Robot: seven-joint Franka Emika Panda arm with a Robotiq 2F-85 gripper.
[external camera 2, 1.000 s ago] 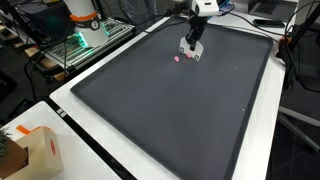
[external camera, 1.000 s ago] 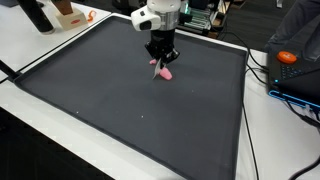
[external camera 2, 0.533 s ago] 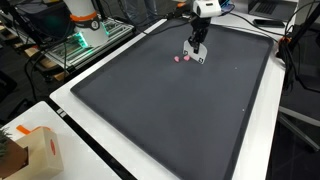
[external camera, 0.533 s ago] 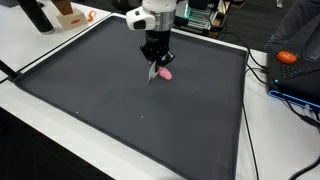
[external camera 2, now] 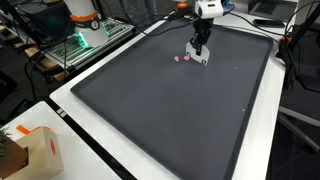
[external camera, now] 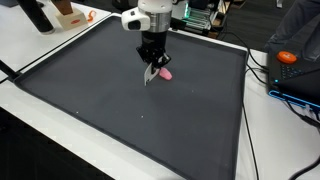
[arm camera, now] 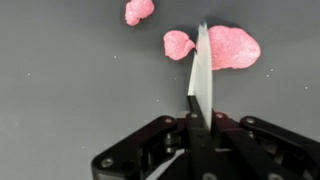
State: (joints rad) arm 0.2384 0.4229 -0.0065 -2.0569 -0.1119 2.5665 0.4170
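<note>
The pincer (arm camera: pixel 200 118) is clamped on a thin pale blade (arm camera: pixel 201 65). Its two dark fingers press the flat sides, and the blade stands on edge and points away from the wrist. In the wrist view the blade's tip reaches between two pink lumps of dough. The large lump (arm camera: pixel 235 47) lies on one side and touches or nearly touches the blade. The middle lump (arm camera: pixel 178 44) lies just beside it on the other side. A small lump (arm camera: pixel 138 10) sits apart, at the upper edge of that view.

All of this lies on a dark mat (external camera: pixel 120 115) that covers most of the white desk (external camera: pixel 25 45).

In both exterior views the pincer (external camera: pixel 152 64) (external camera 2: pixel 200 49) hangs straight down near the far part of the mat (external camera 2: pixel 170 110). The blade (external camera: pixel 149 77) slants down to the mat beside the dough. These views are too coarse to separate the pieces: one shows a single pink patch (external camera: pixel 165 73), another two small dots (external camera 2: pixel 181 59) next to the blade (external camera 2: pixel 203 60). Only the wrist view shows three lumps and the grip itself.

A cardboard box (external camera 2: pixel 35 150) stands at a near corner of the desk (external camera 2: pixel 75 105). Any print on it is too small to read. An orange thing (external camera: pixel 287 57) lies off the mat, among cables.
</note>
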